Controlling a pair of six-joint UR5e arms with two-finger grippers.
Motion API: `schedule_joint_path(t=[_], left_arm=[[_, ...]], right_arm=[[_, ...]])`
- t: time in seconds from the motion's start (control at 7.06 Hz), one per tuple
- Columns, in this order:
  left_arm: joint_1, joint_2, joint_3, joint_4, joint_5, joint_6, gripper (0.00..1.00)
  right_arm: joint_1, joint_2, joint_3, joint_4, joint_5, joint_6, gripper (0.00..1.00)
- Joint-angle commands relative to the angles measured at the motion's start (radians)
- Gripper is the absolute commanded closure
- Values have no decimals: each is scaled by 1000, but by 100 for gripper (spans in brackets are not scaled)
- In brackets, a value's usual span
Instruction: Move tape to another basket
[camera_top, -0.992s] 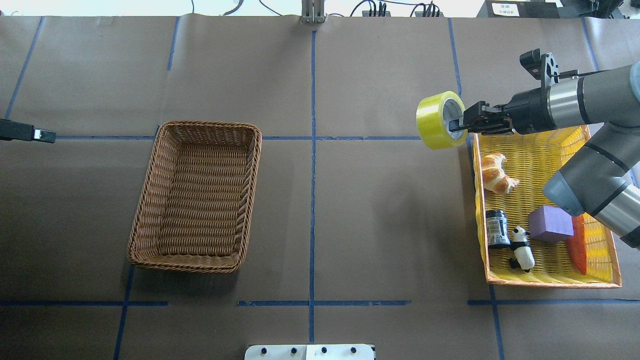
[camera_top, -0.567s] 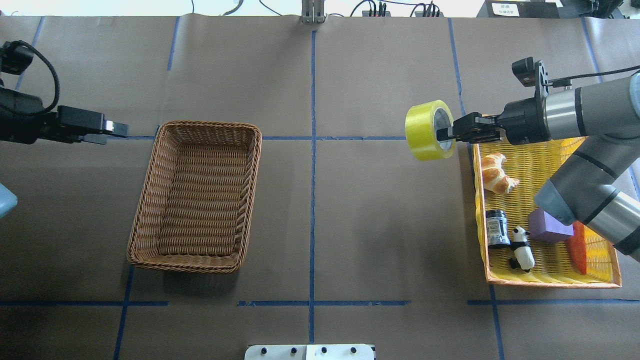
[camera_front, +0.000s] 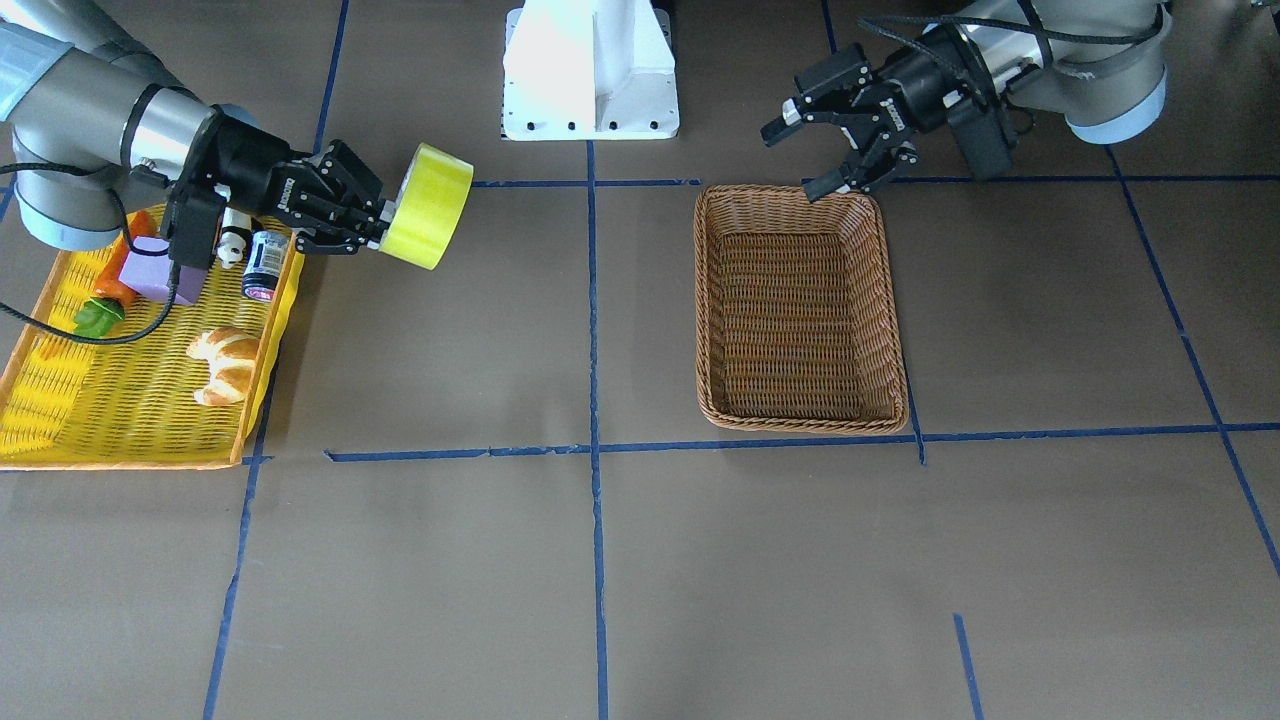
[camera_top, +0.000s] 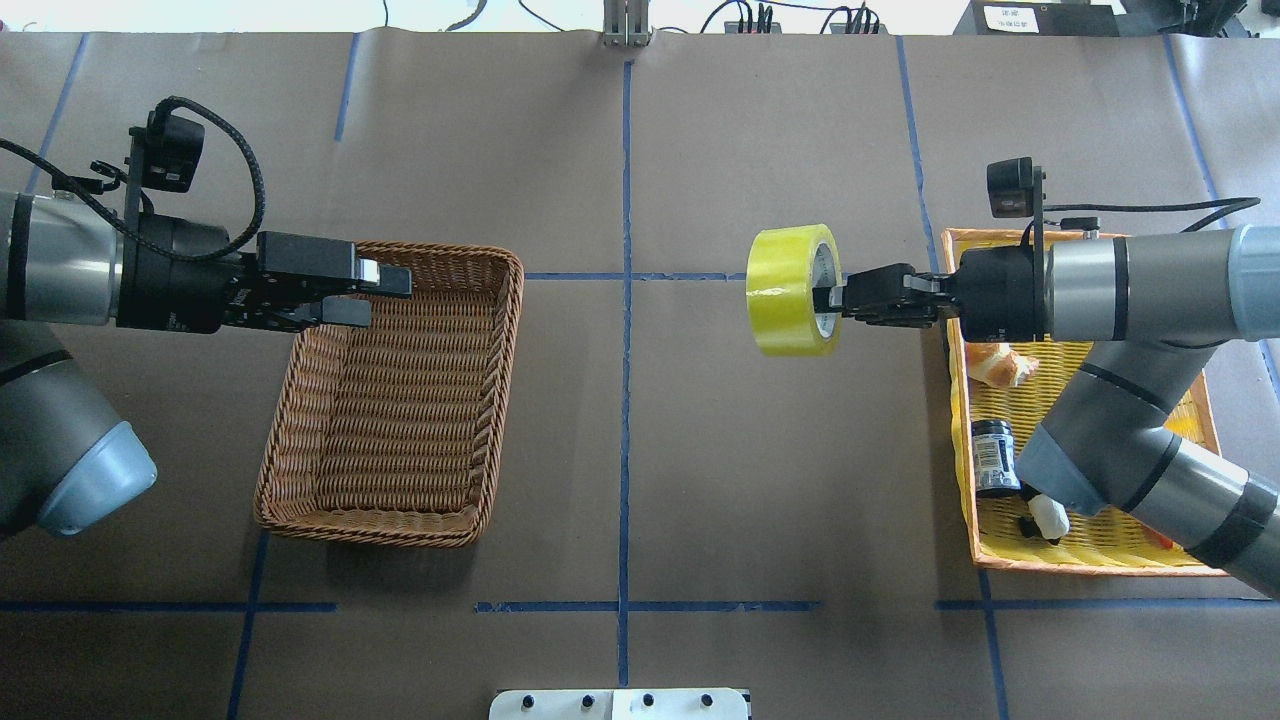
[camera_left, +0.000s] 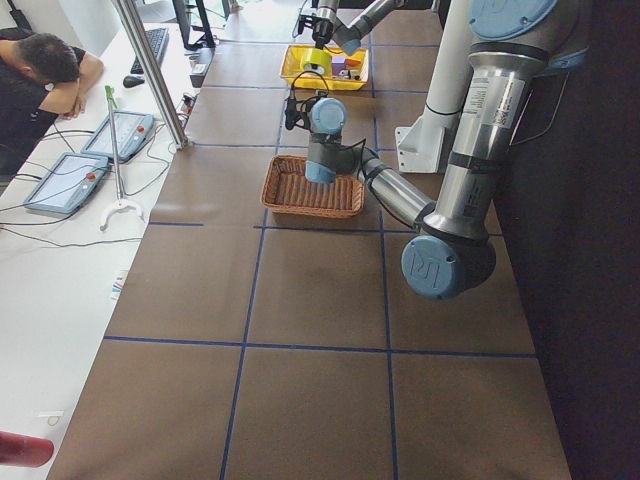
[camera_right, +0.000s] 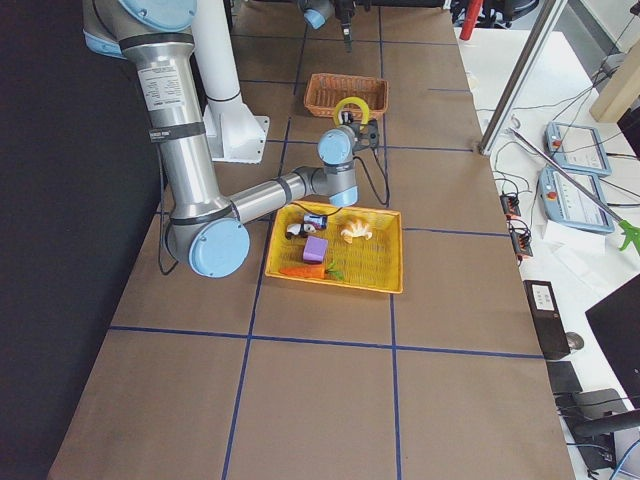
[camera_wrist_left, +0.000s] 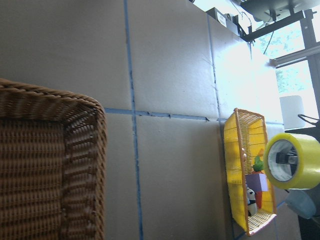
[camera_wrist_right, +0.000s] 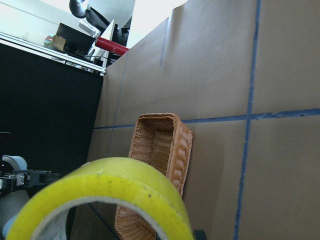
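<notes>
The right gripper (camera_top: 828, 297) is clamped on the tape (camera_top: 785, 290), one finger inside its core. The roll hangs on edge above the table, between the yellow basket (camera_top: 1100, 535) and the basket (camera_top: 505, 340). The left gripper (camera_top: 390, 298), fingers spread, hovers over the basket's corner.

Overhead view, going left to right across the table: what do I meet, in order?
Wicker basket → tape → yellow basket. The left gripper overlaps the wicker basket and the right gripper overlaps the tape, so both are left out.
</notes>
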Motion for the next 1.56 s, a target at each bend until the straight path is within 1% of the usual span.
schedule_joint_path(t=[0.0, 0.14, 0.28, 0.43, 0.57, 0.85, 1.42], left_arm=[[99, -36, -44, -103, 162, -140, 0], [151, -39, -44, -238, 254, -224, 0], [174, -60, -47, -267, 282, -236, 0], [197, -89, -46, -265, 283, -236, 0], [249, -120, -44, -265, 284, -241, 0], [270, -134, -44, -265, 284, -241, 0], [305, -160, -43, -264, 284, -241, 0]], right_arm=[[-116, 0, 29, 121, -129, 43, 100], [-179, 0, 31, 173, -206, 45, 100], [-222, 1, 44, 212, -240, 45, 100], [-249, 7, 64, 220, -244, 45, 99], [-270, 21, 69, 220, -244, 46, 99], [-293, 26, 99, 220, -247, 46, 99], [-347, 59, 100, 218, -313, 45, 99]])
